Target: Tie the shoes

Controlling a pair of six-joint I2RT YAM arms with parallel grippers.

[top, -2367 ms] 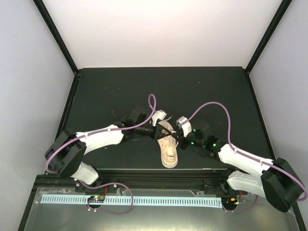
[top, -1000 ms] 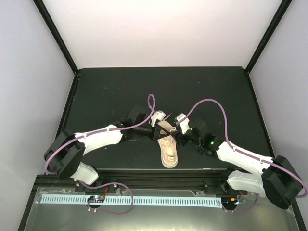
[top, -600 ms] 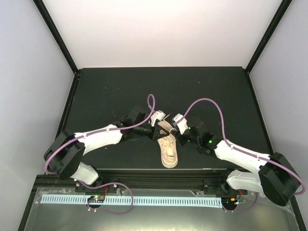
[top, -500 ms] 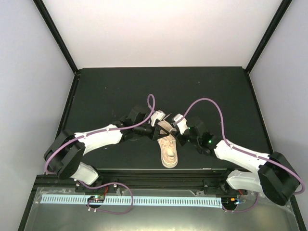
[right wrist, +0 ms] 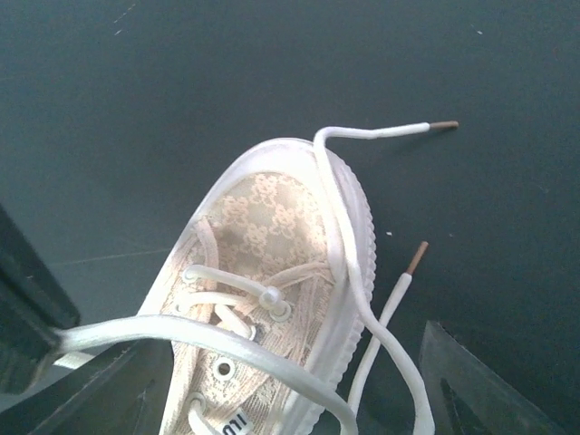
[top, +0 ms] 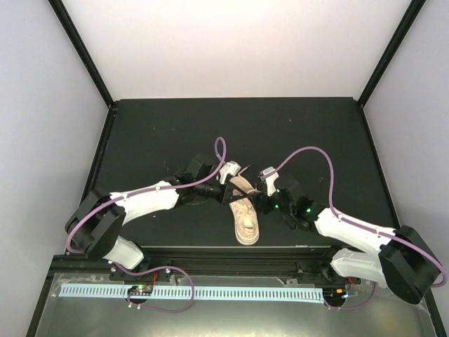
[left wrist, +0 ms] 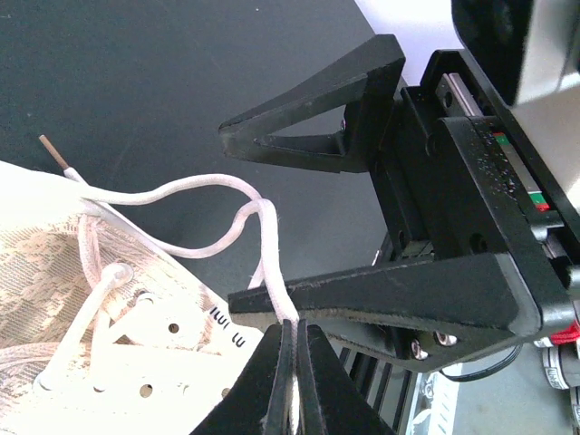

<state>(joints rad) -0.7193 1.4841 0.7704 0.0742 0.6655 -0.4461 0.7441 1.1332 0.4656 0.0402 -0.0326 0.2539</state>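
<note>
**Right arm backs off; left keeps its pinch on the lace**

Right gripper [top: 259, 199] has slid slightly to the right, away from the sneaker [top: 246, 221], compared with half a second ago. Its purple cable [top: 309, 151] now bows further right as well. Left gripper [top: 231, 188] and sneaker show no shift.

- Sneaker: flat on the dark counter [top: 175, 133], about centre and close to the near edge, between the two grippers. Toe points away from the arm bases, heel toward them.
- Left gripper: jaws pressed together on a strand of off-white lace [left wrist: 181, 195]. The left wrist view shows the strand rising from the eyelets, looping, then dropping into the pinch.
- Right gripper: jaws wide, nothing between them. In the left wrist view its lower finger sits just behind the strand; cannot tell if they touch.
- Right wrist view: one strand is stretched across the tongue. Two loose ends with brown tips lie on the counter past the toe, one of them draped over the toe cap.
</note>
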